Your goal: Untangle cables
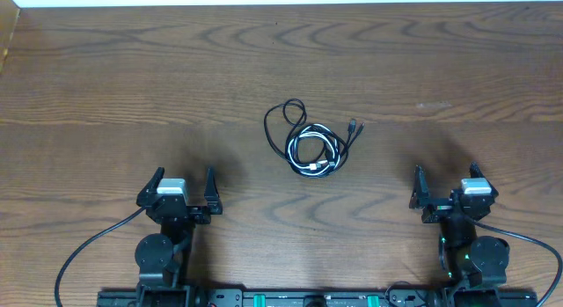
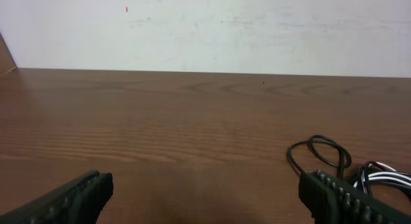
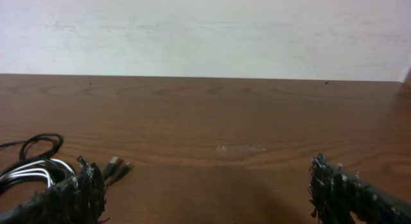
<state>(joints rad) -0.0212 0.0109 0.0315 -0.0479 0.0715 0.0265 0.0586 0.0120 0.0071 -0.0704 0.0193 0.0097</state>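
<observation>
The cables (image 1: 310,142) lie in one small tangled bundle at the table's middle: black loops around a white coil, with plug ends (image 1: 354,127) sticking out to the right. My left gripper (image 1: 183,186) is open and empty near the front edge, to the left of the bundle. My right gripper (image 1: 446,186) is open and empty near the front edge, to the right of it. In the left wrist view the cables (image 2: 334,161) sit ahead on the right. In the right wrist view the cables (image 3: 32,161) sit at the left with plugs (image 3: 117,166) beside my left finger.
The wooden table (image 1: 132,78) runs to a white wall (image 2: 212,31) at the back. Thick black arm wires (image 1: 88,247) trail by the arm bases at the front edge. A faint pale mark (image 1: 433,105) is on the wood at the right.
</observation>
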